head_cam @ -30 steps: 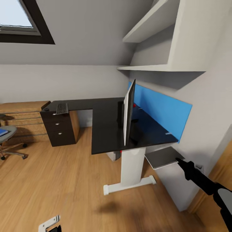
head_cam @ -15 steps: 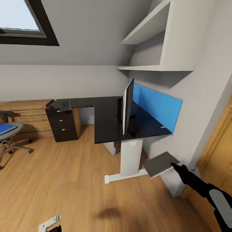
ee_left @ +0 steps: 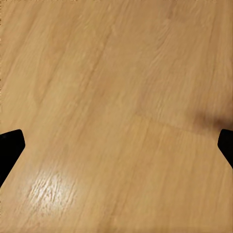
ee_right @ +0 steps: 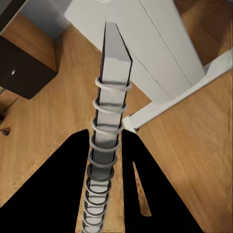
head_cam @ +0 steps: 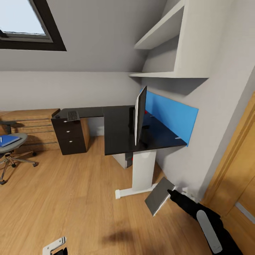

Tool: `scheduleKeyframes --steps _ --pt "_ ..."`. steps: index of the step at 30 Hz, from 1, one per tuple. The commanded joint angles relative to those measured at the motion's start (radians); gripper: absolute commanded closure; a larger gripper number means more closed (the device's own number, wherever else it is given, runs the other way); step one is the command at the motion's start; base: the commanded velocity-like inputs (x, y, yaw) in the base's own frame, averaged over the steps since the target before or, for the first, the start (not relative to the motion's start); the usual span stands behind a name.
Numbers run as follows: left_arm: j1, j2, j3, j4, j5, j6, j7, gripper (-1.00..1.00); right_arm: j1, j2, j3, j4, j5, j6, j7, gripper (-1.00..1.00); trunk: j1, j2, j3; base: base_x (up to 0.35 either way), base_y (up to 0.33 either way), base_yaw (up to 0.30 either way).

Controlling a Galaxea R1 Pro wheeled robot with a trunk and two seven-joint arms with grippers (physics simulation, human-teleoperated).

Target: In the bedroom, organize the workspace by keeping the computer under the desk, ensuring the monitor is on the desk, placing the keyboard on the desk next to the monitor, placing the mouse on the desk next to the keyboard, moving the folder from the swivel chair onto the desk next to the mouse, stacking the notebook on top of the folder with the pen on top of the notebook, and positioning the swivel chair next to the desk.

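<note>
My right gripper (head_cam: 172, 193) is shut on the notebook (head_cam: 159, 196), which hangs steeply tilted low beside the desk's white leg (head_cam: 143, 170). In the right wrist view the notebook (ee_right: 109, 111) shows edge-on with its wire spiral between the black fingers (ee_right: 68, 184). The black desk (head_cam: 118, 132) carries the monitor (head_cam: 140, 118), seen edge-on. The keyboard (head_cam: 72, 115) lies on the black top over the drawer unit. Far left, the blue folder (head_cam: 7, 140) rests on the swivel chair (head_cam: 16, 148). My left gripper (ee_left: 116, 145) hangs open over bare floor.
A black drawer unit (head_cam: 71, 138) stands left of the desk, with low wooden shelving (head_cam: 32, 124) behind the chair. A grey box (head_cam: 123, 161) sits under the desk. The wall corner and a wooden door (head_cam: 237, 177) are close on the right. Open wood floor (head_cam: 71, 198) spreads ahead.
The notebook has dropped lower and tipped from nearly flat to steeply tilted, and my right arm has drawn down and nearer. The view has shifted slightly, so the chair shows more.
</note>
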State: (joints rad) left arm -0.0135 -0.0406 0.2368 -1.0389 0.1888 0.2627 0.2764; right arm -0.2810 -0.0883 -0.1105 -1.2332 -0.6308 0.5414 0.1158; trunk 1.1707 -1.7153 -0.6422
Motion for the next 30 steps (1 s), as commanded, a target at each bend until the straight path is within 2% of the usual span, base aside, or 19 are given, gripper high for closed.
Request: scheduleKeyframes --steps 1,2,3,4,5,6,7,8,9,10,14,21,25,30 --pt "0.000 -0.001 0.001 -0.002 0.010 0.003 0.004 -1.00 -0.001 0.015 0.003 -0.002 0.031 0.003 -0.002 1.00 0.000 -0.001 -0.001 -0.003 0.000 0.000" --pt "0.000 -0.001 0.001 -0.002 0.010 -0.002 0.004 -1.00 -0.001 0.042 0.018 -0.007 0.096 -0.001 -0.023 1.00 0.000 -0.001 -0.001 -0.002 0.000 0.000" --pt "0.000 -0.001 0.001 -0.002 0.010 -0.005 0.004 -1.00 -0.001 0.056 0.028 -0.010 0.130 -0.002 -0.037 1.00 0.000 -0.001 -0.001 -0.001 0.000 0.000" --pt "0.000 -0.002 0.001 -0.002 0.008 -0.013 0.004 -1.00 -0.001 0.081 0.051 -0.022 0.199 -0.004 -0.071 1.00 0.000 -0.001 -0.001 0.000 0.000 0.000" --pt "0.000 -0.002 0.001 -0.002 0.007 -0.018 0.004 -1.00 -0.001 0.093 0.065 -0.030 0.233 -0.003 -0.090 1.00 0.000 -0.001 -0.001 0.000 0.000 0.000" --pt "0.000 -0.003 0.001 -0.002 0.001 -0.029 0.003 -1.00 -0.001 0.114 0.095 -0.050 0.295 -0.002 -0.131 1.00 0.000 -0.001 -0.001 0.000 0.000 0.000" --pt "0.000 -0.005 -0.001 -0.001 -0.021 -0.057 0.003 -1.00 -0.001 0.150 0.188 -0.083 0.408 0.001 -0.230 1.00 0.000 -0.001 -0.001 0.000 0.000 0.000" --pt "0.000 -0.006 -0.002 -0.001 -0.026 -0.061 0.003 -1.00 -0.001 0.155 0.209 -0.086 0.421 0.002 -0.245 1.00 0.000 -0.001 -0.001 0.000 0.000 0.000" --pt "0.000 -0.006 -0.003 0.001 -0.035 -0.067 0.003 -1.00 -0.001 0.160 0.248 -0.091 0.439 0.002 -0.267 1.00 0.000 -0.001 -0.001 0.000 0.000 0.000" --pt "0.000 -0.006 -0.004 0.006 -0.042 -0.071 0.003 -1.00 -0.001 0.165 0.282 -0.095 0.450 0.001 -0.281 1.00 0.000 -0.001 -0.001 0.000 0.000 0.000" --pt "0.000 -0.007 -0.007 0.016 -0.051 -0.075 0.003 -1.00 -0.001 0.173 0.329 -0.102 0.449 -0.006 -0.302 1.00 0.000 -0.001 -0.001 -0.017 0.048 0.000" --pt "0.000 -0.007 -0.008 0.020 -0.053 -0.077 0.002 -1.00 0.002 0.174 0.357 -0.103 0.431 -0.013 -0.304 1.00 0.000 -0.001 -0.001 -0.110 0.243 0.000" --pt "0.000 -0.007 -0.008 0.020 -0.054 -0.077 0.001 -1.00 0.002 0.173 0.409 -0.104 0.432 -0.015 -0.305 1.00 0.000 -0.001 -0.001 -0.139 0.298 0.000" --pt "0.000 -0.007 -0.008 0.020 -0.055 -0.077 0.001 -1.00 0.002 0.174 0.436 -0.104 0.430 -0.017 -0.304 1.00 0.000 -0.001 -0.001 -0.143 0.303 0.000"
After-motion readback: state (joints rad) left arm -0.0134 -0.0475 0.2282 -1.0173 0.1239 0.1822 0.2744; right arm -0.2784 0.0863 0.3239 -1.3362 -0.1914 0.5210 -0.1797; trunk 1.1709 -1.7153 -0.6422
